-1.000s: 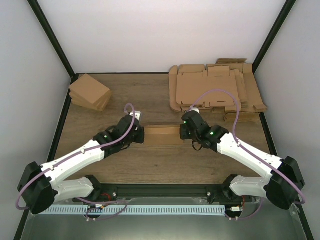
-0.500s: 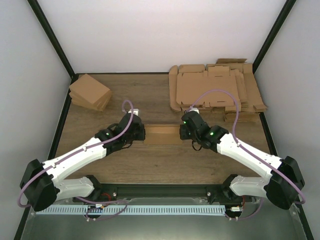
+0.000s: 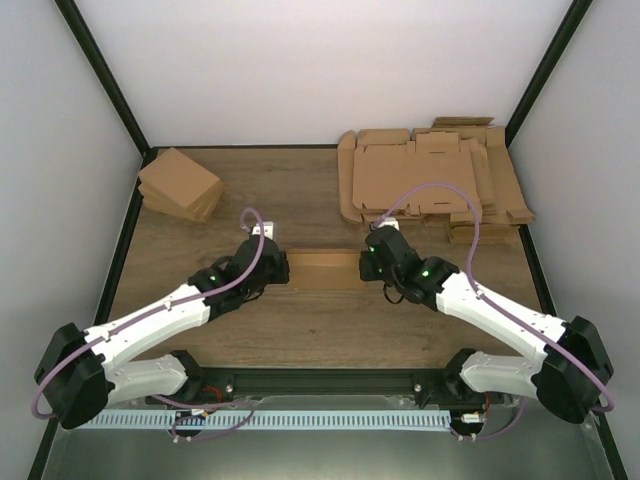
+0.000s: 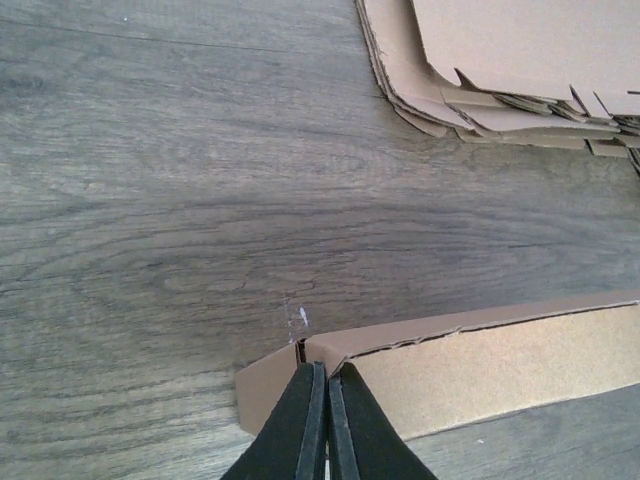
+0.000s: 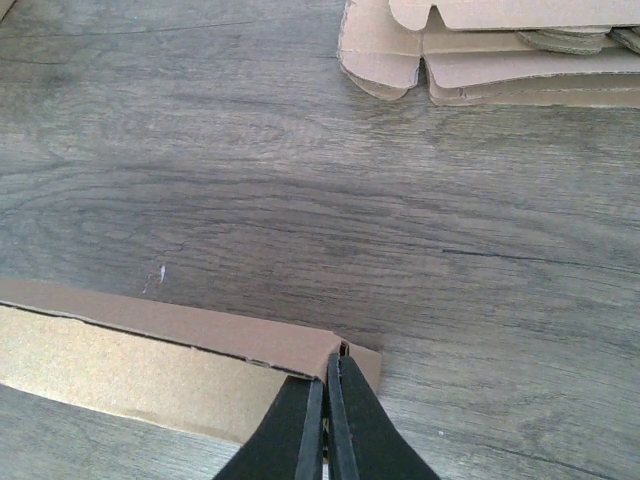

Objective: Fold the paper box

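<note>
Because the paper box [image 3: 325, 270] is a single sheet of thin brown card, it should be very light and stiff only along its folded walls. It would likely bend at the creases, slide easily on the smooth wood and crush or tear under a hard squeeze. The doubled rim of a wall or a corner close to a crease looks like the soundest place to take hold, better than a loose flap.

The box is held in the air above the middle of the tabletop [image 3: 300, 190], between the two arms. The stack of flat tabbed sheets [image 3: 430, 180] is at the far right and the pile of folded boxes [image 3: 180, 185] at the far left, both well apart from it. Its long axis runs left to right, parallel to the near edge, and its shallow open side appears to face up.

The left end effector [image 4: 320, 375] sits at the box's left end with its fingers drawn to a hairline slit over the far corner. The right end effector [image 5: 327, 368] is the same at the right end's far corner. Each seems to nip the card there, though the card between the pads is hidden.
</note>
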`<state>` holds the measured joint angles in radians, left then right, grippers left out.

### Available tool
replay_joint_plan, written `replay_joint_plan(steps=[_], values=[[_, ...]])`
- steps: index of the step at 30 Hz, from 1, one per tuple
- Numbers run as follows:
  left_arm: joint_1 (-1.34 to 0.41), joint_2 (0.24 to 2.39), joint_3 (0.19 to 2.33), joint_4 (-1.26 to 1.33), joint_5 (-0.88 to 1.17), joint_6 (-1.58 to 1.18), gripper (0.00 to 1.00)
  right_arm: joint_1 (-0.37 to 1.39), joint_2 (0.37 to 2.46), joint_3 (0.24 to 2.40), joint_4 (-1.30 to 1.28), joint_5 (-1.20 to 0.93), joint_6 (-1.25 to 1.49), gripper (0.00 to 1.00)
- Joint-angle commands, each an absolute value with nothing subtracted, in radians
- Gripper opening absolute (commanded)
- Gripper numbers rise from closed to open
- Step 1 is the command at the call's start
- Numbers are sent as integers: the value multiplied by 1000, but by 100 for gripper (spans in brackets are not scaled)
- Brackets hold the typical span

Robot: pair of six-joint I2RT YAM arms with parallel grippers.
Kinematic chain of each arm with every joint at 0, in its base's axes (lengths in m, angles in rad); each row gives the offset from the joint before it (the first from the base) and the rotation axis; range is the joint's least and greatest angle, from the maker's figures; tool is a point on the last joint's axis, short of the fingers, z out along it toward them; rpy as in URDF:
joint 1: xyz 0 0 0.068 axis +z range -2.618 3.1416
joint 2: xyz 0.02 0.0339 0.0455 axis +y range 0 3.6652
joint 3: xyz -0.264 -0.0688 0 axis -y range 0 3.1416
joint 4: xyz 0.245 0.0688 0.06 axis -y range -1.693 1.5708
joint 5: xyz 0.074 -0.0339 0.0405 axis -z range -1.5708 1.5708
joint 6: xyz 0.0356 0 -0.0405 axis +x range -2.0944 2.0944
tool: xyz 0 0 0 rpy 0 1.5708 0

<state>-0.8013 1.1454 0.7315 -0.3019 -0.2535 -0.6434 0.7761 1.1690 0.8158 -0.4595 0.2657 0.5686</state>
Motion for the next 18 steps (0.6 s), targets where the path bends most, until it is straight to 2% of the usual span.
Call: replay_joint_plan(steps=[1,12,18], values=[[-819,1134,683,-327,-275,-602,4,788,1171,762,-540,264,594,1],[-845,1131,680,-337,-331,-542,4,799,1177,785,-590,373,537,1],[-868,1127,635,-285,-335,-571,4,848,1169,700,-506,382,609,1]])
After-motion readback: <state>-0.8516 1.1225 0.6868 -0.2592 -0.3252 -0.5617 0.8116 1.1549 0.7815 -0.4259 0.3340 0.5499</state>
